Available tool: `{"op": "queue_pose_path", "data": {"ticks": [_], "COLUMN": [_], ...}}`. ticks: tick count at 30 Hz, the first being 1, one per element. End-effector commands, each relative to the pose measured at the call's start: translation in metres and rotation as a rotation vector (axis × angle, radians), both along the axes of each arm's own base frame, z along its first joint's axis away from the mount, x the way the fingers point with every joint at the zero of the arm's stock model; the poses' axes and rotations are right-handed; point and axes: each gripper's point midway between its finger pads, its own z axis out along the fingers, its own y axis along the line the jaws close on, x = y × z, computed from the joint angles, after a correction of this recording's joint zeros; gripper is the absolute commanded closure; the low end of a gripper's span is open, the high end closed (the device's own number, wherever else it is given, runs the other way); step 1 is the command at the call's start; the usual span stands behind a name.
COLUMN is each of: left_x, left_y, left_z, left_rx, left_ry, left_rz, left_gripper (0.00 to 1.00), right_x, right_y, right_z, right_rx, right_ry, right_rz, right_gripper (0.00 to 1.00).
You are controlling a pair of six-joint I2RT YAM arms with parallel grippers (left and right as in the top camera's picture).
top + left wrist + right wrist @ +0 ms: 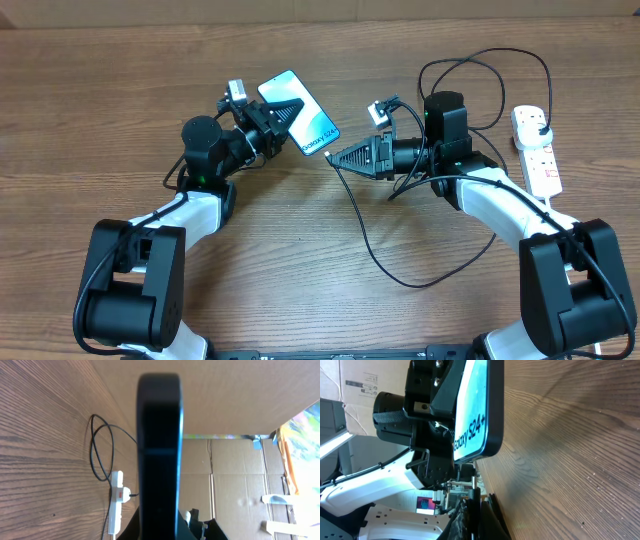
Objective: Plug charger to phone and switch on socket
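My left gripper [283, 112] is shut on the phone [312, 126] and holds it tilted above the table, lit screen up. In the left wrist view the phone [160, 445] shows edge-on as a black bar. My right gripper [335, 158] is shut on the connector end of the charger cable [360, 235], just off the phone's lower corner. In the right wrist view the metal tip [474, 471] sits just below the phone's [476, 405] bottom edge, between my fingers [474, 510]. The socket [538, 152] lies far right, with the white plug [541, 128] in it.
The black cable loops on the table behind my right arm [480, 70] and in front of it. The socket's thick white cord [562, 215] runs toward the front right. The left wrist view shows the socket [116, 505] and cardboard boxes [235, 485] past the table edge.
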Motion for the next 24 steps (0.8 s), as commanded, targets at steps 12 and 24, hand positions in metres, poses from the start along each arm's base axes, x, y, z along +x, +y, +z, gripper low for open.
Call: {"op": "queue_pose_path", "data": {"ticks": [12,24], "left_x": [-0.005,-0.009], "left_y": [-0.006,-0.013], "left_z": [0.01,0.01], "left_rx": [0.005,0.0], "left_ry": [-0.039,-0.034], "left_rz": [-0.03,-0.052], "left_gripper": [0.95,0.96], "right_x": [0.005,0.008], "right_y": [0.001,0.001], "right_z": [0.017,0.015], "right_rx": [0.02,0.012], "right_ry": [-0.048,-0.05], "right_rz": [-0.01,-0.024], "right_gripper": [0.96,0.96]}}
